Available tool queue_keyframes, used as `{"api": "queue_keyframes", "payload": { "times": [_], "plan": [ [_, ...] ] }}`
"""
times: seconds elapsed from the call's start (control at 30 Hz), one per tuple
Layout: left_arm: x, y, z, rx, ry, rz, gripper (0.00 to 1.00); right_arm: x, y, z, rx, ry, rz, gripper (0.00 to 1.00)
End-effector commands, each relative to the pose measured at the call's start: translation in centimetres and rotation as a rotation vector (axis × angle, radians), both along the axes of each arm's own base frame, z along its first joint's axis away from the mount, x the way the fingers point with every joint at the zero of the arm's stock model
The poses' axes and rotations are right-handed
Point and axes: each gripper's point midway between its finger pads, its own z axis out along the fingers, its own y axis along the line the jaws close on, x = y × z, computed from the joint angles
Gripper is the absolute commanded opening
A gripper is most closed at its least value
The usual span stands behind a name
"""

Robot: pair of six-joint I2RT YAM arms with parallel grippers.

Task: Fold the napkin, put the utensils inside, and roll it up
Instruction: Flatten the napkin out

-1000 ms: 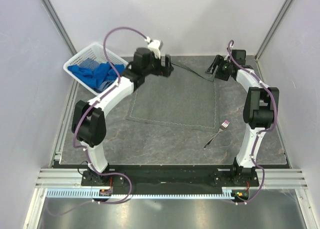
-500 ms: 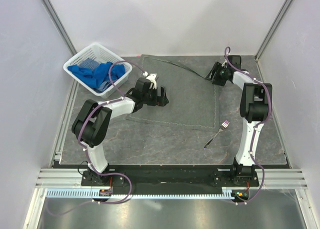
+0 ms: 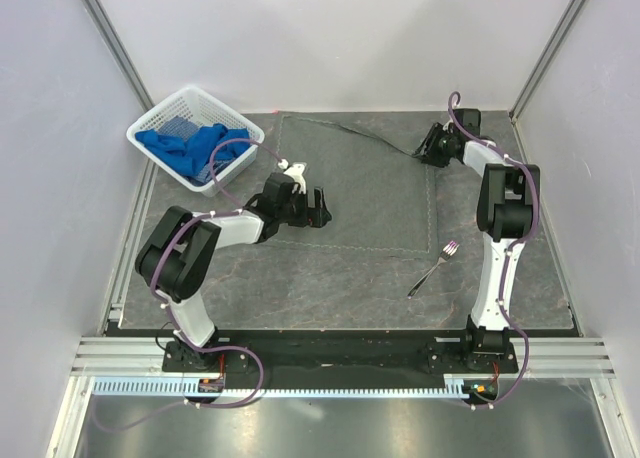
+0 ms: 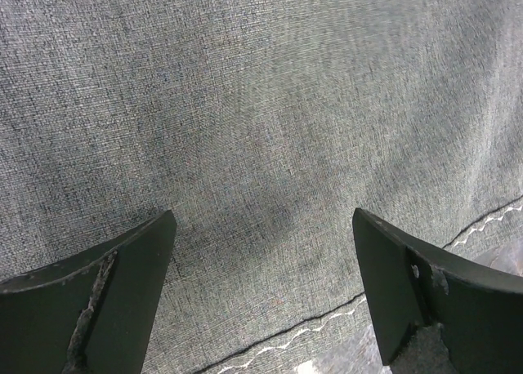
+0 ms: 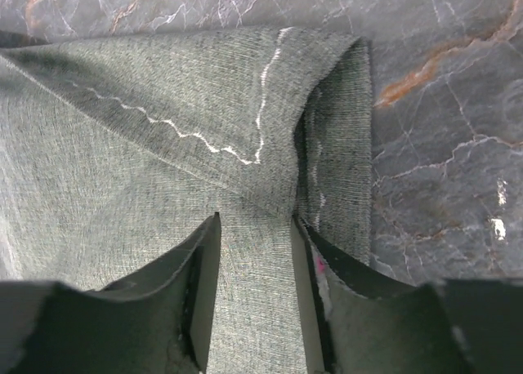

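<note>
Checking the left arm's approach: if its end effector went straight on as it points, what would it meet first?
The napkin, probably: its cloth fills the view ahead of the open left end effector; depth is unclear.

napkin (image 3: 370,188): dark grey, pale zigzag hem stitching
fork (image 3: 433,267): silver
surface (image 3: 330,288): grey marble, rust veins
basket (image 3: 160,112): white
cloths (image 3: 195,146): bright blue

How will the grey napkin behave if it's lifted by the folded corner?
Probably floppy: the napkin folds and bunches where the right gripper is closing near its corner, so it should drape, not hold shape. Likely light, since the cloth looks thin. Its coarse weave seems unlikely to slip free.
</note>
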Motion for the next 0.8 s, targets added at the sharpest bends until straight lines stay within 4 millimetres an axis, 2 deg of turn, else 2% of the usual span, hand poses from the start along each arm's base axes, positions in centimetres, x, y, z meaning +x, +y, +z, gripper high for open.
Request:
{"api": "queue_keyframes", "payload": {
  "times": [0.0,0.17,0.2,0.27,0.4,0.47,0.57,0.6,0.67,0.7,0.77],
  "plan": [
    [-1.4,1.1,-0.9,0.012,0.043,0.041,0.97,2.0,-0.6,1.3,-0.008,-0.056,-0.031,0.44],
    [-1.7,1.3,-0.9,0.012,0.045,0.047,0.97,3.1,-0.8,2.2,0.012,-0.089,-0.048,0.34],
    [-1.8,1.4,-1.1,0.015,0.048,0.048,0.97,3.3,-0.6,2.4,0.028,-0.097,-0.041,0.28],
    [-1.8,1.5,-1.1,0.016,0.048,0.050,0.97,4.0,-0.5,2.5,0.063,-0.104,-0.046,0.23],
    [-1.9,1.5,-1.3,0.019,0.053,0.050,0.97,5.4,0.0,2.7,0.158,-0.126,-0.046,0.05],
    [-1.9,1.5,-1.2,0.017,0.051,0.048,0.97,6.0,-0.3,2.6,0.203,-0.126,-0.079,0.00],
    [-1.9,1.6,-1.2,0.020,0.047,0.049,0.97,7.2,-1.6,3.1,0.249,-0.165,-0.138,0.00],
    [-1.9,1.6,-1.0,0.021,0.043,0.050,0.97,7.9,-1.9,4.0,0.290,-0.198,-0.170,0.00],
    [-2.0,1.6,-1.0,0.023,0.042,0.046,0.97,8.4,-3.2,4.3,0.326,-0.218,-0.216,0.00],
    [-1.9,1.6,-1.0,0.023,0.040,0.046,0.97,9.1,-3.4,5.1,0.369,-0.247,-0.245,0.00],
    [-2.1,1.4,-0.8,0.025,0.034,0.027,0.97,9.7,-4.4,5.1,0.413,-0.267,-0.285,0.00]
  ]
}}
